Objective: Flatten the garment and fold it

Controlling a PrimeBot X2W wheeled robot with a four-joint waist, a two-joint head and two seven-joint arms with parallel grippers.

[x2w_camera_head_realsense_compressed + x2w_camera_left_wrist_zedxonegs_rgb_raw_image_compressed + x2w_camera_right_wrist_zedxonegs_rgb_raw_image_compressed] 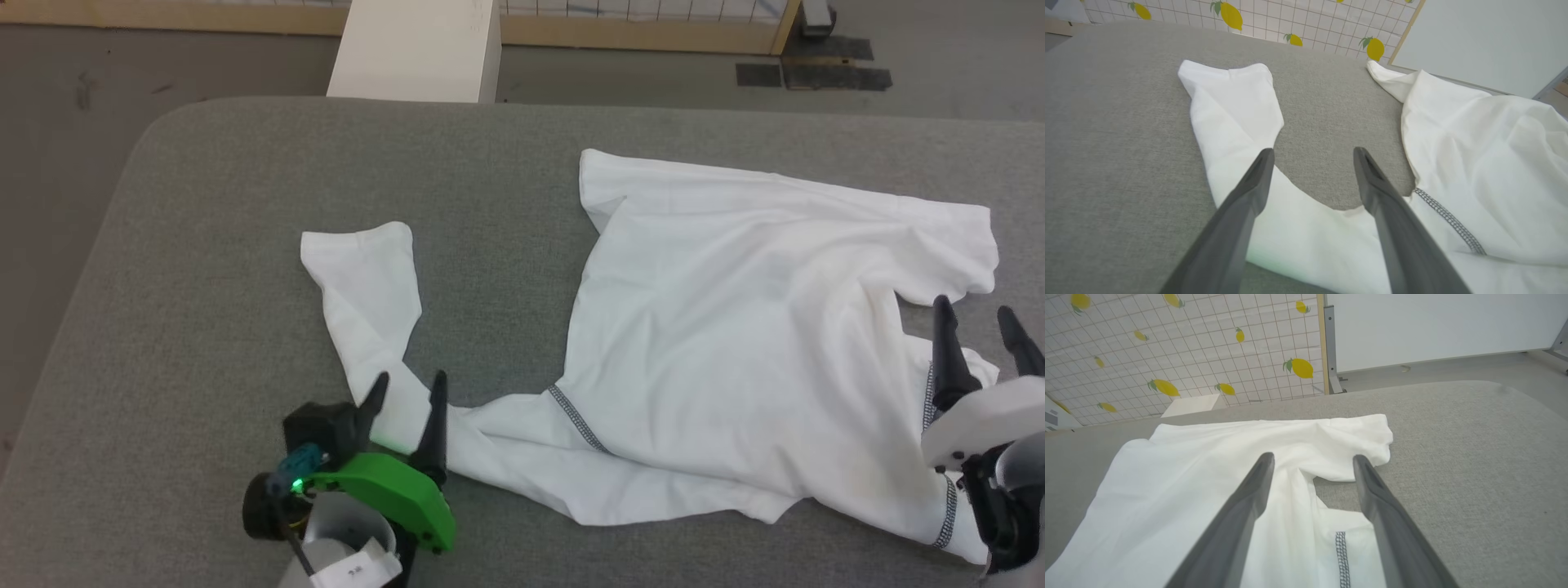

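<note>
The garment (735, 327), a white long-sleeved shirt with dark stitched seams, lies spread on the grey padded table (204, 245). One sleeve (367, 302) stretches left and bends toward the back. My left gripper (408, 385) hovers open over that sleeve's bend, nothing between its fingers; in the left wrist view the sleeve (1233, 114) runs under the left gripper (1312, 153). At the right, my right gripper (976, 314) stands open above the garment's right edge. In the right wrist view the right gripper (1312, 459) straddles a fold of the garment (1208, 465) near a stitched seam (1341, 555).
A white box (416, 49) stands on the floor behind the table's far edge. A wooden-framed panel with a lemon-patterned grid (1167, 343) runs along the back. Bare grey table surface lies left of the sleeve and right of the garment (1474, 457).
</note>
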